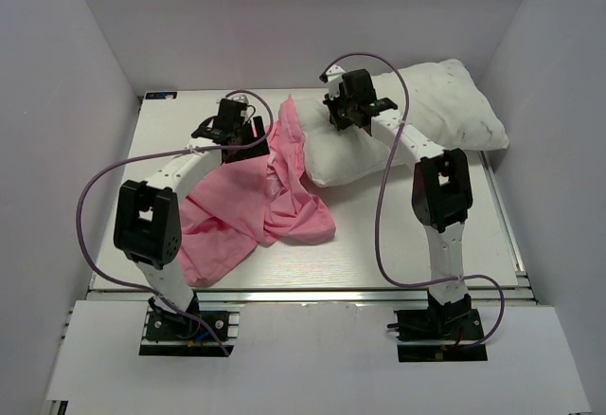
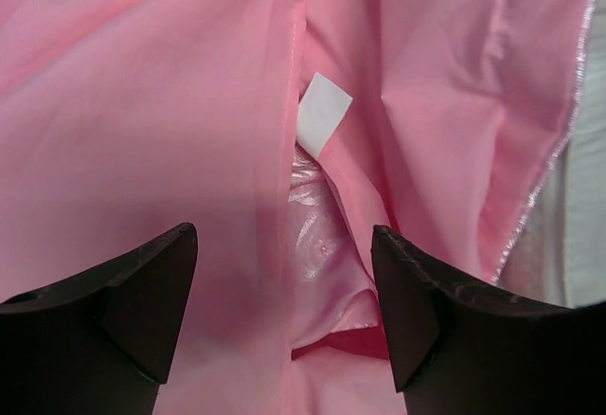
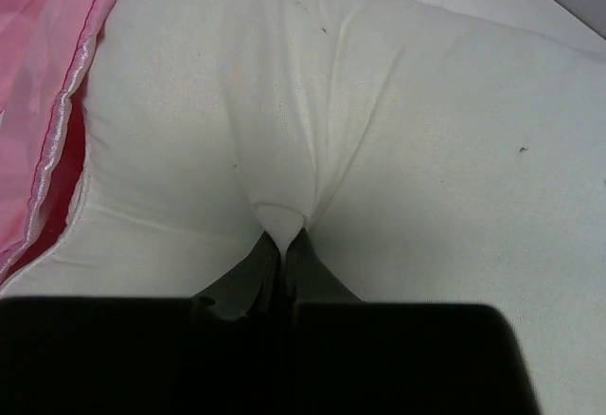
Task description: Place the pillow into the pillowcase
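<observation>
Over the pillowcase (image 2: 170, 102), left hand (image 2: 282, 244) wide; right hand (image 3: 283, 242) tight on pillow (image 3: 436, 150)

One camera looks down on the whole desk (image 1: 379, 254) from above its near edge, while both wrist cameras face pillowcase (image 2: 142, 102) and pillow (image 3: 426, 150) close up.

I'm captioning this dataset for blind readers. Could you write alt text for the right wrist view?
The right gripper is shut, pinching a puckered fold of the white pillow, which fills most of the view. A pink pillowcase with a shiny hem lies along the pillow's left edge.
</observation>
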`<state>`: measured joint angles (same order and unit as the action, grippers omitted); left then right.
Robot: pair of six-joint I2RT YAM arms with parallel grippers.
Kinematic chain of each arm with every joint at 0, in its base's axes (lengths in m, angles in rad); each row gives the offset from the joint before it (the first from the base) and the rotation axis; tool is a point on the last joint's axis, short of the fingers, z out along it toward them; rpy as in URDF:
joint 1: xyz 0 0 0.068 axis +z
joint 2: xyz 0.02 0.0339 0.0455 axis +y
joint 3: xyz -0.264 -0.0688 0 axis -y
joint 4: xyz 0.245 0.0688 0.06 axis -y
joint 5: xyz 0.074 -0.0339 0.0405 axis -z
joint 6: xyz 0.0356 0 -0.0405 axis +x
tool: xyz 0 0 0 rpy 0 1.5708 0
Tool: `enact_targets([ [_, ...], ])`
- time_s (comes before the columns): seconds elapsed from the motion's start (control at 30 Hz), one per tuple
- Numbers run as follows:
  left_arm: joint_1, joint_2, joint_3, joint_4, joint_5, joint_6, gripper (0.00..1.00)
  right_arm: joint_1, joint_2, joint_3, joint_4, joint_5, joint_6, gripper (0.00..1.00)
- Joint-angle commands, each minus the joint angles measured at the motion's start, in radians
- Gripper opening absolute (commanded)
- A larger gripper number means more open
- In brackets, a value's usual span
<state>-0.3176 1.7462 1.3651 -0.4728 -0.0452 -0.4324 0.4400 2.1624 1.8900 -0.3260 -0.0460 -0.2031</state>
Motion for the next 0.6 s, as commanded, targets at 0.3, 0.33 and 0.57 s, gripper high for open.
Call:
enact_targets([
  [0.3, -0.031, 0.173, 0.164, -0.041, -0.056, 0.047, 0.72, -0.253, -0.176, 0.037, -0.131, -0.080, 0.114, 0.00],
  [0.33, -0.031, 0.185, 0.172, -0.050, -0.064, 0.053, 0.69, -0.262, -0.193, 0.035, -0.130, -0.087, 0.122, 0.00],
  [0.57, -0.049, 0.246, 0.146, -0.072, -0.123, 0.075, 0.63, -0.302, -0.364, -0.055, -0.120, -0.248, 0.178, 0.00],
])
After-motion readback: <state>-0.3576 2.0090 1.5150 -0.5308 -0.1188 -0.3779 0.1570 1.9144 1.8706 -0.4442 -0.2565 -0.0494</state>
